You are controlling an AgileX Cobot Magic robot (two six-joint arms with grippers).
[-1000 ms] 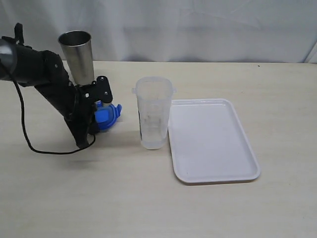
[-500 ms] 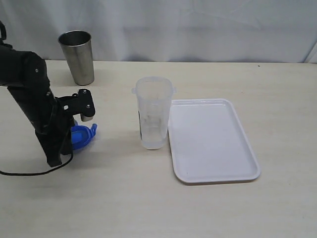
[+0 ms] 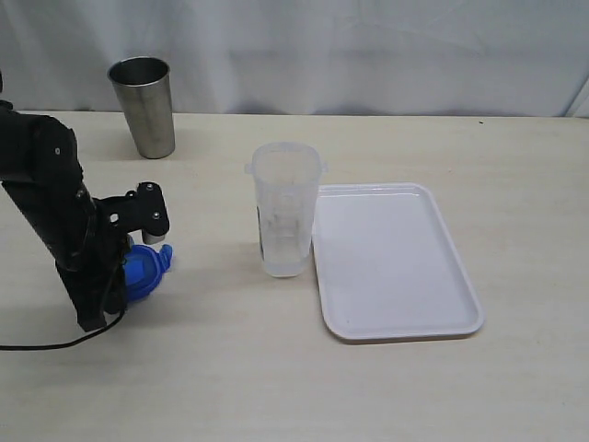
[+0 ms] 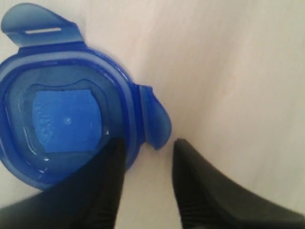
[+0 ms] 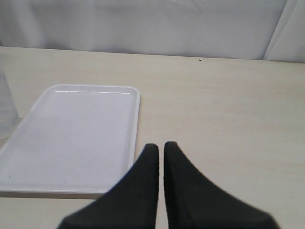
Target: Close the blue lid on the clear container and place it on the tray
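Your left gripper (image 4: 147,149) stands narrowly parted and empty, astride one flap of the blue lid (image 4: 66,119), which lies well left of the clear container (image 3: 285,212). Pinch only that flap and the lid may swing or slip. Your right gripper (image 5: 159,147) is closed, empty.

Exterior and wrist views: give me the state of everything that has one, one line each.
clear container: upright, uncovered, on the table beside the tray, not on it.
tray: lying flat, nothing on it.
blue lid: off the clear container, lying on the table at the left gripper.
steel cup: upright.
left gripper: open, jaws apart by a lid flap.
right gripper: shut, holding nothing.
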